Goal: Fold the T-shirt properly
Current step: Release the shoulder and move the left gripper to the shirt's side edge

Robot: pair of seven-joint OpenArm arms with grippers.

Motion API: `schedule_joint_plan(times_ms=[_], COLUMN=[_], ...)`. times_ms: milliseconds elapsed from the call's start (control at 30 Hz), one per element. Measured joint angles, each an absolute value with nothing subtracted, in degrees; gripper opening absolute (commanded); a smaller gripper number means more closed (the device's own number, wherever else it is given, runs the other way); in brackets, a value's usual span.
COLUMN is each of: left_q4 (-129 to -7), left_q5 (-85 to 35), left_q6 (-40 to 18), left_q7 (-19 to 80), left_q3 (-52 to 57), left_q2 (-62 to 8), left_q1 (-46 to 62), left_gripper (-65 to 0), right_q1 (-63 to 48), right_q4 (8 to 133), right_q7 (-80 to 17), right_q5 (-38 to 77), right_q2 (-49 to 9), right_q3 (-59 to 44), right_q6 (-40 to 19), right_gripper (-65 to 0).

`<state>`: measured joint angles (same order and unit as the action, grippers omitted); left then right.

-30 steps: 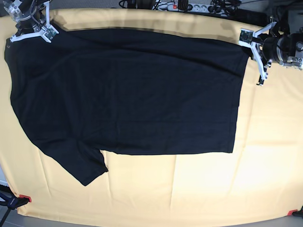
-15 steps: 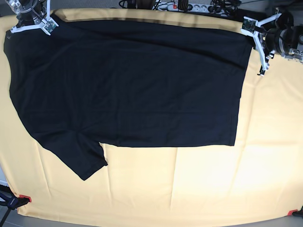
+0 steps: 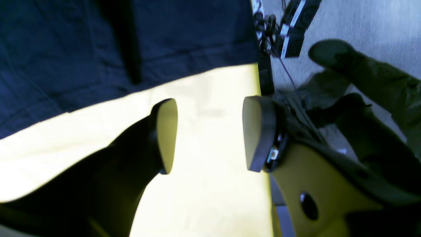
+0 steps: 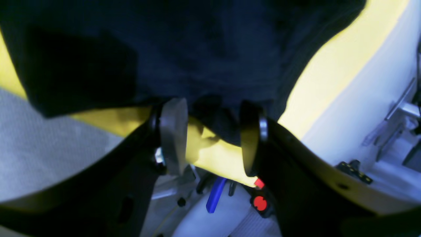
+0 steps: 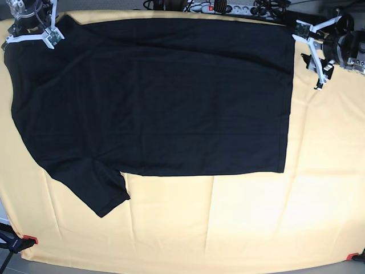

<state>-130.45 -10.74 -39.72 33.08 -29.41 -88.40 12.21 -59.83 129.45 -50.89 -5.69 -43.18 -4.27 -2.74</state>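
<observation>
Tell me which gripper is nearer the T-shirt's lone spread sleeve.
Right. The right gripper sits at the shirt's far corner on the sleeve side; the left gripper is off the T-shirt's opposite end.

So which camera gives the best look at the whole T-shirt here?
The base view: the T-shirt lies spread flat, one sleeve visible. The left wrist view shows only an edge beside the tablecloth; the right wrist view, dark fabric with some tablecloth and floor.

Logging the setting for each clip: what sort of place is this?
Probably a robotics lab bench: a pale yellow tablecloth clamped at its corners, one black cotton T-shirt laid flat, and power strips with tangled cables behind.
</observation>
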Motion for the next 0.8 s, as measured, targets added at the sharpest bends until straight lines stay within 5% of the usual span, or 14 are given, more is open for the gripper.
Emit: schedule_joint_plan(times_ms=[167, 267, 433, 533, 700, 800], left_q4=[-130.45, -130.47, -129.71, -125.93, -114.32, -104.71], left_q5=[-7.55, -4.4, 3.03, 6.02, 6.2, 4.54], left_q6=[-39.7, -30.41, -4.47, 4.71, 7.11, 8.25], left_q7=[34.54, 34.92, 36.34, 36.56, 36.07, 35.75], left_q3=[-29.41, -29.41, -29.41, -29.34, -29.34, -29.23], left_q2=[-88.38, -88.29, -83.24, -76.97, -64.62, -57.1], left_q1=[12.21, 12.27, 12.05, 9.93, 4.93, -0.64], left_gripper=[-31.9, -32.5, -59.5, -56.9, -37.3, -35.3], right_q1=[-59.86, -59.83, -58.81, -56.9, -56.21, -56.01], right_q4=[132.42, 134.26, 134.23, 134.23, 134.23, 134.23], right_q7=[-51.03, -49.67, -49.1, -49.32, -49.34, -49.39], right_q5=[-9.52, -14.87, -17.12, -16.91, -16.93, -16.93], right_q2=[-43.18, -43.2, -43.13, -43.11, -43.11, -43.09], right_q3=[-4.27, -4.27, -4.27, -4.27, -4.27, -4.27], right_q6=[-0.95, 2.33, 6.48, 6.5, 6.48, 6.55], right_gripper=[-36.3, -36.3, -36.3, -36.3, -36.3, -36.3])
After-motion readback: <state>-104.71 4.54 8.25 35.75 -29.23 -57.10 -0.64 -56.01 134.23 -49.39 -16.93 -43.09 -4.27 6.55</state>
